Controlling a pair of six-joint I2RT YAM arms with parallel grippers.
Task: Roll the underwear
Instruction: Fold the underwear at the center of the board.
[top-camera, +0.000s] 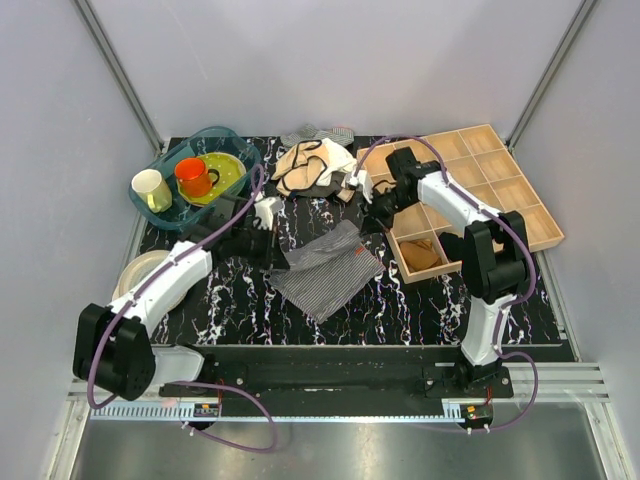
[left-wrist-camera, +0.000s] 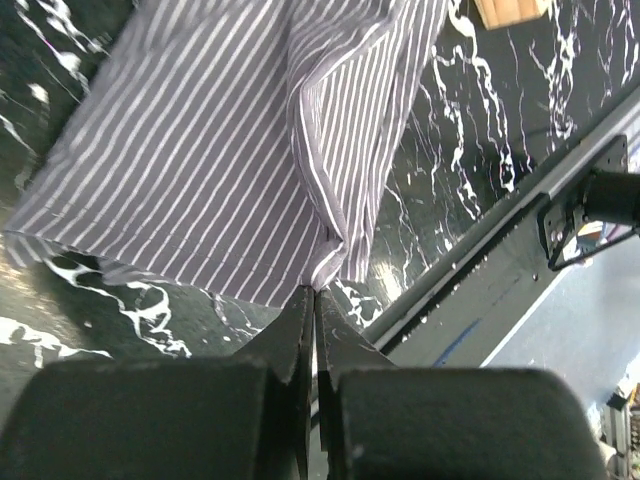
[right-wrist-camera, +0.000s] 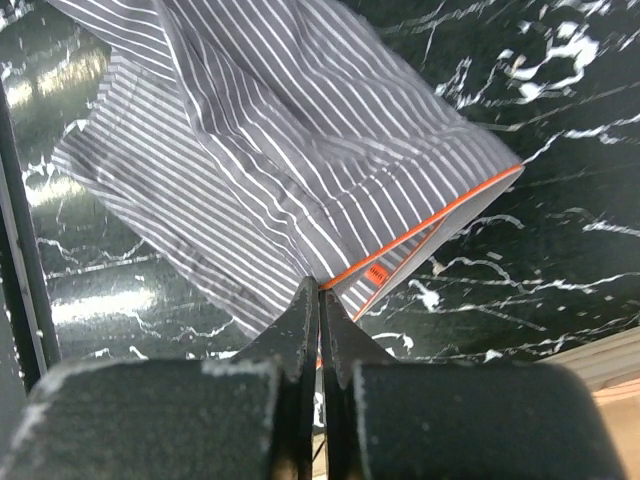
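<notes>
The pinstriped underwear is lying spread at the middle of the black marbled worktop. The left end effector is pinching one edge with closed fingers, and the right end effector is clamping the orange-trimmed hem on the opposite side.

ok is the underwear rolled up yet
No, the underwear lies spread out on the table, with no roll in it.
</notes>
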